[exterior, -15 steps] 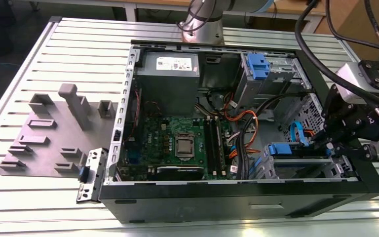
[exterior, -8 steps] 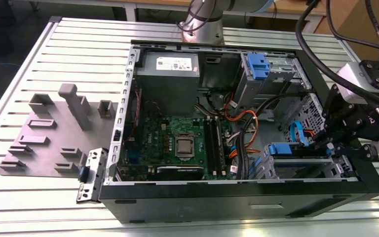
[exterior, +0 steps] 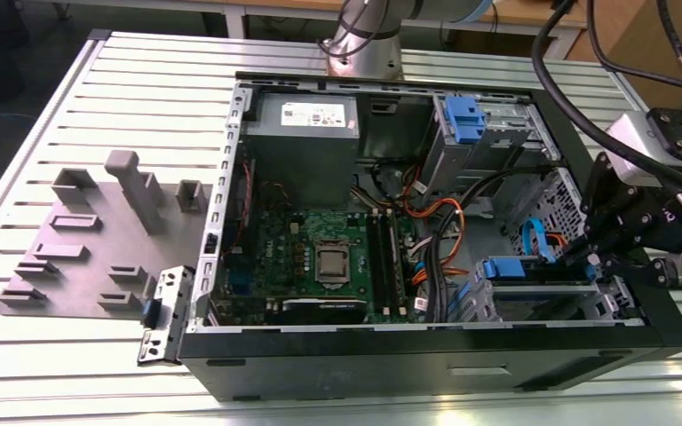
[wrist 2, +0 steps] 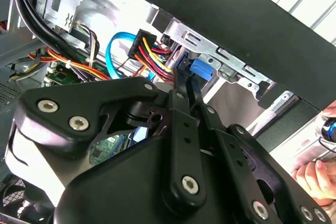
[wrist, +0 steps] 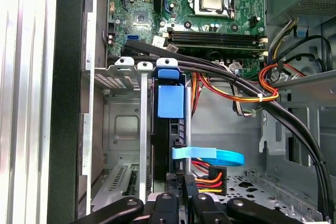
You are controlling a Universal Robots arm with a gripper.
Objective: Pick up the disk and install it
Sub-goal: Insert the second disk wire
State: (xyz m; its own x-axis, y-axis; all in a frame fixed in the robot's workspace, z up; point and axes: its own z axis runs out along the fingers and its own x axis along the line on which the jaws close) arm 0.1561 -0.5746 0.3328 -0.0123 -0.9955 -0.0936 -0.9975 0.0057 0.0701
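We judge seating underway: black jaws (wrist: 181, 203) pinch narrow at the blue-framed grey disk (wrist: 169, 129), cage's six o'clock end.

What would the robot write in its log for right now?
tool at drive cage | disk on edge in cage slot

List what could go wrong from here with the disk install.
1. The blue data cable and coloured power wires lie right beside the gripper and the disk; they may snag or get pinched.
2. Black cables cross by the disk's blue end at the drive cage; they might hinder seating.
3. A person's hand is near the case; contact is possible.
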